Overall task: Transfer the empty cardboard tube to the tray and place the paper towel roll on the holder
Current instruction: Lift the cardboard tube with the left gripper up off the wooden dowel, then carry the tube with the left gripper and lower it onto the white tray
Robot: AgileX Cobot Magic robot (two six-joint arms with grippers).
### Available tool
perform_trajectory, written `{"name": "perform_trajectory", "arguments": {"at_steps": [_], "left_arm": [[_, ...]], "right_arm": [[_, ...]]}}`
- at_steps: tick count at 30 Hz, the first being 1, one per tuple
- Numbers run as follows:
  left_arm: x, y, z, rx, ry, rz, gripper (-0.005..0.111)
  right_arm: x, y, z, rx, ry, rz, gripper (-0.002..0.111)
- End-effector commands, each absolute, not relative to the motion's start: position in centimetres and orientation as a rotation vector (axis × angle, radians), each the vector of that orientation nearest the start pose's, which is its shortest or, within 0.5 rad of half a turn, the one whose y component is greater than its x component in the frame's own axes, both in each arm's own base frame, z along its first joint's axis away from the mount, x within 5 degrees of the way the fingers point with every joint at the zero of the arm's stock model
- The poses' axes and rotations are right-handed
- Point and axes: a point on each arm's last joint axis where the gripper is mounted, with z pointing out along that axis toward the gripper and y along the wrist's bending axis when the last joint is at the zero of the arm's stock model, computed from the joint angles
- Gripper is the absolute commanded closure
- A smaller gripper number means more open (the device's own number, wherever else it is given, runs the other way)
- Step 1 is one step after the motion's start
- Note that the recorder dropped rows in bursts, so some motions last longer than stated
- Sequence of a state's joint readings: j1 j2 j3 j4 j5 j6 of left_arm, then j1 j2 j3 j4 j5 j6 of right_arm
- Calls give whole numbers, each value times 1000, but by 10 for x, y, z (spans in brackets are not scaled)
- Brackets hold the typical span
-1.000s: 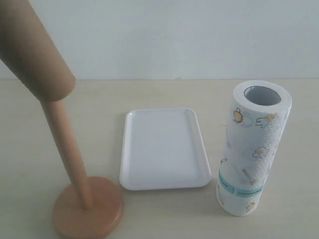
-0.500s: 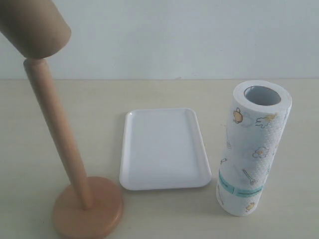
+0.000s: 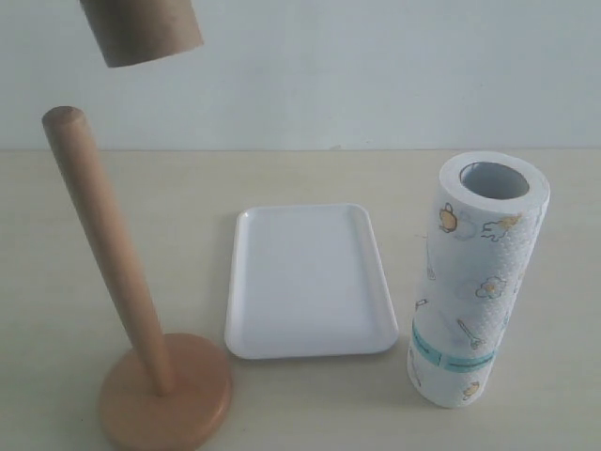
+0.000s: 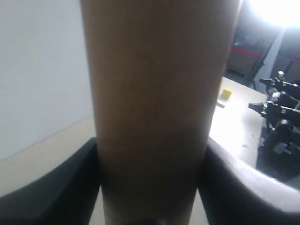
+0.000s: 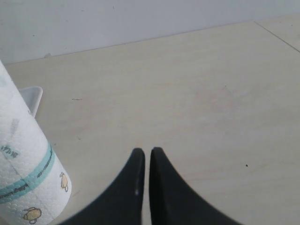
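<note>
The empty cardboard tube (image 3: pixel 141 30) hangs at the top left, clear above the round top of the holder (image 3: pixel 113 272), whose disc base (image 3: pixel 166 393) rests on the table. My left gripper (image 4: pixel 151 187) is shut on the tube (image 4: pixel 154 93), a dark finger on each side; the gripper itself is out of the exterior view. The white tray (image 3: pixel 308 280) lies empty in the middle. The paper towel roll (image 3: pixel 479 277) stands upright on the right. My right gripper (image 5: pixel 146 154) is shut and empty, low over the table beside the roll (image 5: pixel 23 173).
A pale wall runs behind the beige table (image 3: pixel 282 178). In the left wrist view a second table (image 4: pixel 234 117) with a small yellow object (image 4: pixel 227 93) and dark equipment (image 4: pixel 279 108) stands in the background.
The tube has risen off the holder's pole and shifted right, now hanging free above it. The pole's top is bare. Tray, roll and right gripper have not moved.
</note>
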State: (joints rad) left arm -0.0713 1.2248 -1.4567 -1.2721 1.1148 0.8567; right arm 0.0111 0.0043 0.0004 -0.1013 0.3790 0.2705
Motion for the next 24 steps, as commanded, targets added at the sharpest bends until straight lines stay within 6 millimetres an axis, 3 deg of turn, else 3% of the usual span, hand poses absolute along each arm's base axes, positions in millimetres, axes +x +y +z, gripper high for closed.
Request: {"name": "perform_trajectory", "arguments": {"at_steps": [1,6,13,24], "left_arm": [[257,-98,491,767,1785,-1058,103],[326,-101,471,683,1906,-1082,103],[396,-111,426,633,1946,-1199,103],[446,-115,351,593,2057,-1268,103]], "right_arm": [[53,-3,180,168,1849,87,104],[53,-3,180,168,1849,87,104],[53,-3,180,166,1849,85,104],[53,-3,180,166,1849,85,104]]}}
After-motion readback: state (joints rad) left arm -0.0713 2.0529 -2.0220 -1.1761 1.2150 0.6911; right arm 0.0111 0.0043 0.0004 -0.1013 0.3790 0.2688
